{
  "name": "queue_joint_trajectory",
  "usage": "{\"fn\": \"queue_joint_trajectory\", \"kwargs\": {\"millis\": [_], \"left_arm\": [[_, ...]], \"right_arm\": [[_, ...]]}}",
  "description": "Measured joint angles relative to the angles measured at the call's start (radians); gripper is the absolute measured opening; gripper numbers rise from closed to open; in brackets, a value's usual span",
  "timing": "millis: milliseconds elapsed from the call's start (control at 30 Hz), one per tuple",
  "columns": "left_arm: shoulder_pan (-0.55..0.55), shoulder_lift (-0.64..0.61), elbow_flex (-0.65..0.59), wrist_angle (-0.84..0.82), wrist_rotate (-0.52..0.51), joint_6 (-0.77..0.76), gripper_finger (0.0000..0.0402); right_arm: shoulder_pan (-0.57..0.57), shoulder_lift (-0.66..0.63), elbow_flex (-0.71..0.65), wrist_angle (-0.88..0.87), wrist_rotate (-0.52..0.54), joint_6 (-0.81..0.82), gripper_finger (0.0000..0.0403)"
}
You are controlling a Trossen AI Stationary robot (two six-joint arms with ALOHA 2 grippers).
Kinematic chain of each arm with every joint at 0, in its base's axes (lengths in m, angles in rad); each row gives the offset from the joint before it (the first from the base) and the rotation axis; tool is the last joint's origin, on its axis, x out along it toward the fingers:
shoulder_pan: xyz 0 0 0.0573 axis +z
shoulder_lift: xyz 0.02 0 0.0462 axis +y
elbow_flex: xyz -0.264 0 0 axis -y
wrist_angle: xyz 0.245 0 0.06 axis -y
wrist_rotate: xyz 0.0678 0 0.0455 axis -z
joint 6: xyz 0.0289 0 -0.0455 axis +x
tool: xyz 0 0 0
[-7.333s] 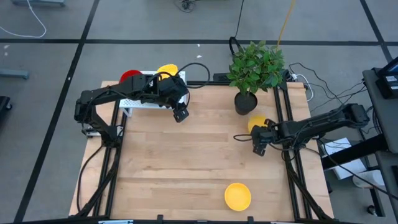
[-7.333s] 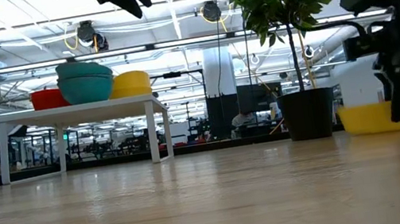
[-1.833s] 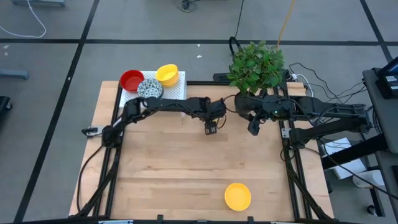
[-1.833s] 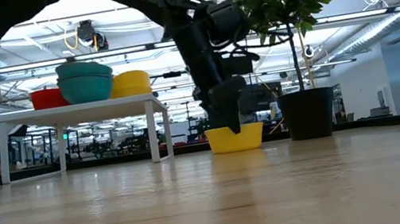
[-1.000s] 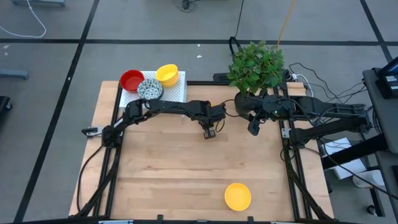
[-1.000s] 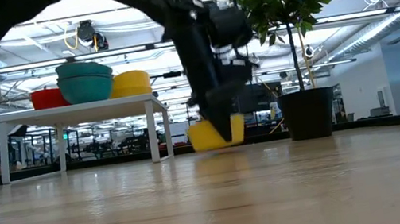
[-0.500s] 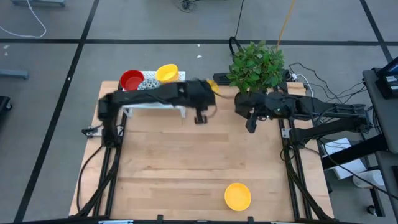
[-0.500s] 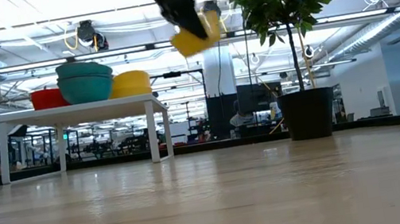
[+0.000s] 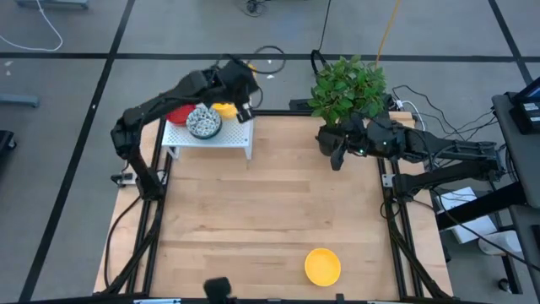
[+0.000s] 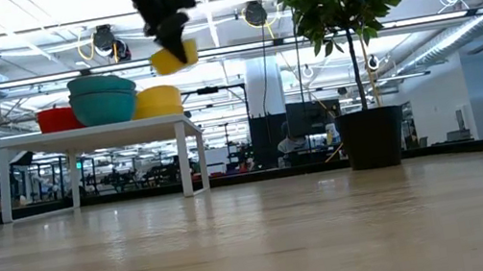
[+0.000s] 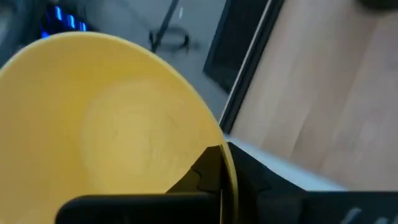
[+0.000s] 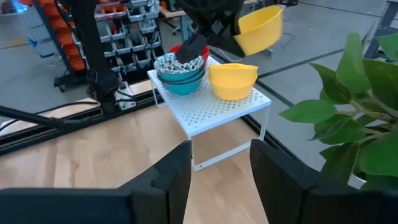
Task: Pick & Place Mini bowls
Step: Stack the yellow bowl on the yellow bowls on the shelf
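Note:
My left gripper (image 10: 170, 42) is high over the far left of the table, shut on a yellow mini bowl (image 10: 175, 57), which also shows in the right wrist view (image 12: 258, 28). Below it a white shelf (image 12: 217, 109) carries a red bowl (image 10: 56, 118), a stack topped by a speckled bowl (image 12: 177, 63) and another yellow bowl (image 12: 233, 79), each on its base. One more yellow bowl (image 9: 322, 266) sits on the table near the front edge. My right gripper (image 12: 217, 177) stands open by the black plant pot (image 9: 332, 139), holding nothing. My left gripper holds the yellow bowl by its rim (image 11: 227, 163), with one finger (image 11: 208, 171) inside the bowl and the other outside. The fingers come from above, slanting down. The bowl hangs tilted below them, lifted clear above the shelf's right end.
A leafy plant (image 9: 348, 89) in the black pot stands at the table's far right, close to my right arm. The white shelf (image 9: 211, 135) takes up the far left corner. Bare wood (image 9: 253, 211) lies across the middle of the table.
My left gripper has risen from just above the middle of the table and swung toward the far left, carrying the yellow bowl. The bowl, then low and tilted near the tabletop, now hangs high over the white shelf.

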Motion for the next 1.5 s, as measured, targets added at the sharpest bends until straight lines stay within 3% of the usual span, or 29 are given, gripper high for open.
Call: {"fn": "queue_joint_trajectory", "kwargs": {"millis": [133, 300, 500, 633, 933, 1233, 1500], "left_arm": [[0.063, 0.012, -0.001, -0.111, 0.024, -0.026, 0.0019], [0.099, 0.020, -0.001, -0.194, 0.139, -0.054, 0.0007], [0.118, 0.019, -0.001, -0.209, 0.151, -0.048, 0.0022], [0.138, 0.028, -0.001, -0.253, 0.254, -0.037, 0.0009], [0.165, 0.092, -0.001, -0.256, 0.215, -0.041, 0.0027], [0.165, 0.114, -0.001, -0.253, 0.166, -0.077, 0.0009], [0.170, 0.111, -0.001, -0.256, 0.147, -0.122, 0.0091]], "right_arm": [[-0.009, 0.011, 0.000, 0.005, 0.000, 0.003, 0.0150], [-0.026, 0.023, 0.000, 0.008, -0.001, 0.003, 0.0150], [-0.045, 0.031, 0.000, 0.006, -0.002, 0.003, 0.0150], [-0.056, 0.038, 0.000, 0.008, -0.002, 0.003, 0.0150], [-0.075, 0.054, 0.000, 0.007, -0.004, 0.001, 0.0150], [-0.075, 0.063, 0.000, 0.005, -0.006, -0.001, 0.0150], [-0.074, 0.062, 0.000, 0.005, -0.006, -0.001, 0.0150]]}}
